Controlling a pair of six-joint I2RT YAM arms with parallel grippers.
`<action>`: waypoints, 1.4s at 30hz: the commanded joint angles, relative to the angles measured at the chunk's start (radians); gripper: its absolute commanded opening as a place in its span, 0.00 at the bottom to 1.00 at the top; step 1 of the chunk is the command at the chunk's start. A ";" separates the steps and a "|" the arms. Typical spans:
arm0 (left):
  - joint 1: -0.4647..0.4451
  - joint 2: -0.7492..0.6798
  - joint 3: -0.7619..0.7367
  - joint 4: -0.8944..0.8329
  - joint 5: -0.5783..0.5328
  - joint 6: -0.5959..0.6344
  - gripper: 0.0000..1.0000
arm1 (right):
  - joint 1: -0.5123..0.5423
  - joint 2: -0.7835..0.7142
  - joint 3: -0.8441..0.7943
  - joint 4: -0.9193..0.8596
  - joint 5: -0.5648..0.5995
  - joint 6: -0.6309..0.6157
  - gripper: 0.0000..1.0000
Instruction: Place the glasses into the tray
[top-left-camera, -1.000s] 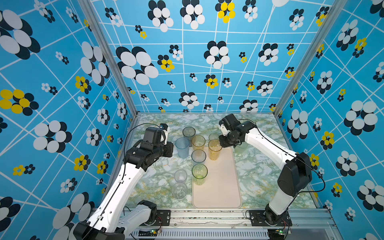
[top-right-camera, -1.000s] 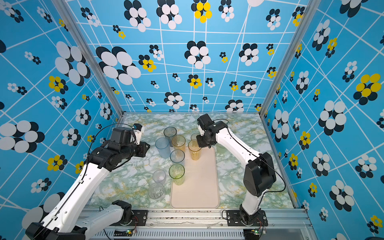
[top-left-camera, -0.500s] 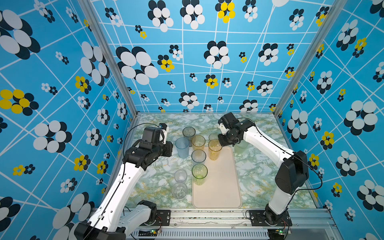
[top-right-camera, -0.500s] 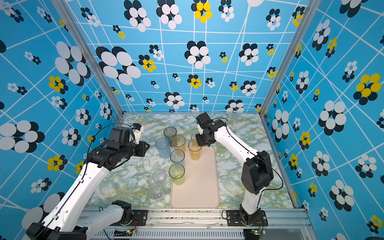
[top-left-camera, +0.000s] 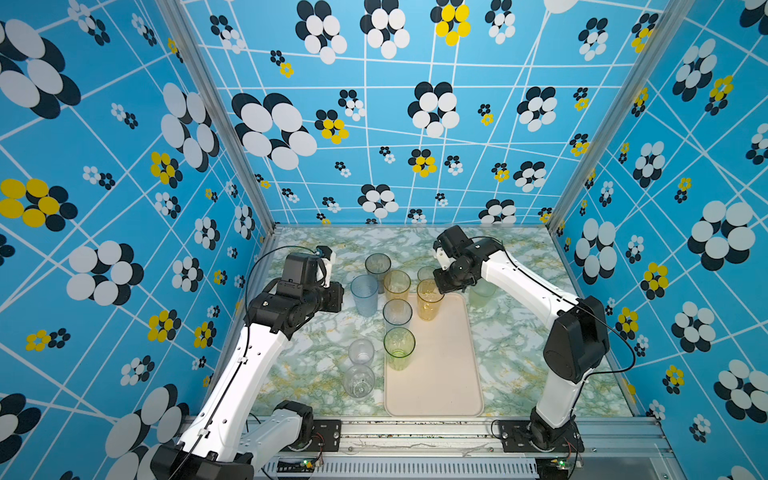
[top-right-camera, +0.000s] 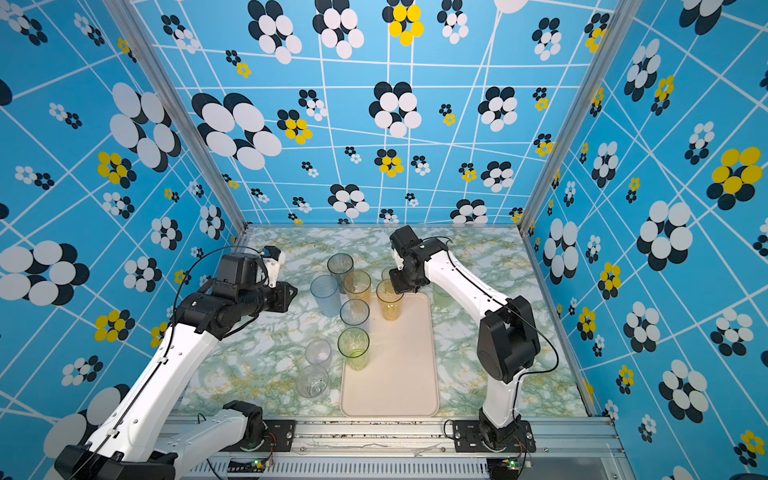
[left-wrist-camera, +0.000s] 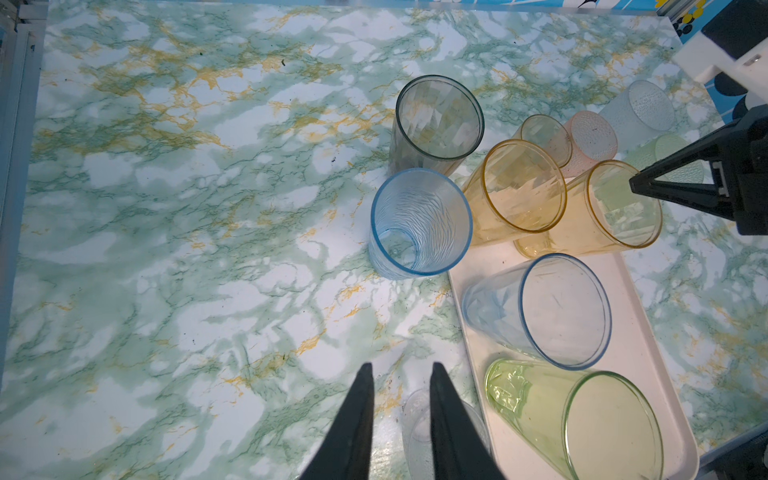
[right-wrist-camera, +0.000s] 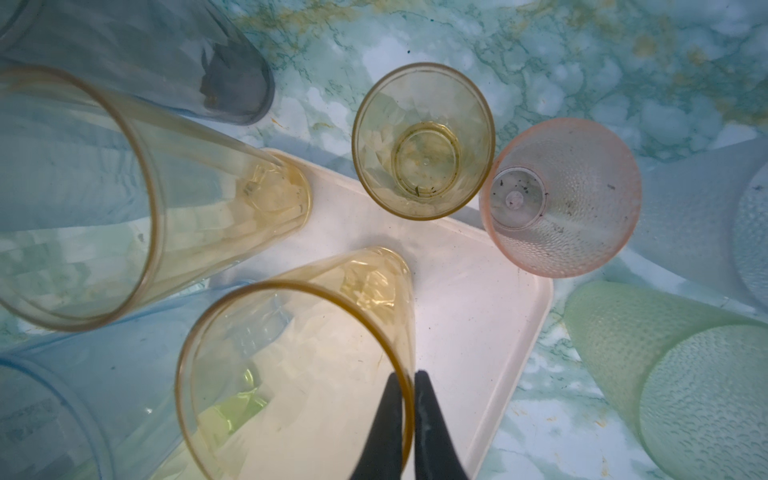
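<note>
The cream-pink tray (top-left-camera: 440, 374) (top-right-camera: 395, 374) (right-wrist-camera: 469, 291) lies lengthwise at mid-table. A tall amber glass (top-left-camera: 430, 299) (top-right-camera: 390, 299) (right-wrist-camera: 291, 365) stands at its far end, and my right gripper (right-wrist-camera: 409, 376) (top-left-camera: 441, 286) is shut on that glass's rim, one finger inside and one outside. A pale blue glass (top-left-camera: 397, 311) (left-wrist-camera: 561, 311) and a green glass (top-left-camera: 399, 347) (left-wrist-camera: 582, 419) stand along the tray's left edge. My left gripper (left-wrist-camera: 401, 368) (top-left-camera: 332, 297) hangs slightly open over bare table, left of the glasses, holding nothing.
Off the tray's far left corner stand a blue ribbed glass (top-left-camera: 364, 293), a smoky grey glass (top-left-camera: 377, 266) and another amber glass (top-left-camera: 397, 284). A short amber glass (right-wrist-camera: 424, 141), a pink one (right-wrist-camera: 561, 195) and a pale green one (right-wrist-camera: 665, 374) stand beyond the far end. Two clear glasses (top-left-camera: 360, 365) stand left of the tray.
My right gripper has closed on the rim of the tall amber glass. The left arm has not moved.
</note>
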 joint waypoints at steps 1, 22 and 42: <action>0.011 0.002 -0.013 0.012 0.019 0.020 0.26 | -0.003 0.010 0.032 -0.019 -0.003 -0.012 0.06; 0.026 0.018 -0.013 0.004 0.027 0.032 0.26 | -0.003 0.117 0.187 -0.044 0.039 -0.030 0.02; 0.034 0.032 -0.005 -0.007 0.044 0.037 0.26 | -0.011 0.155 0.202 -0.059 0.035 -0.025 0.08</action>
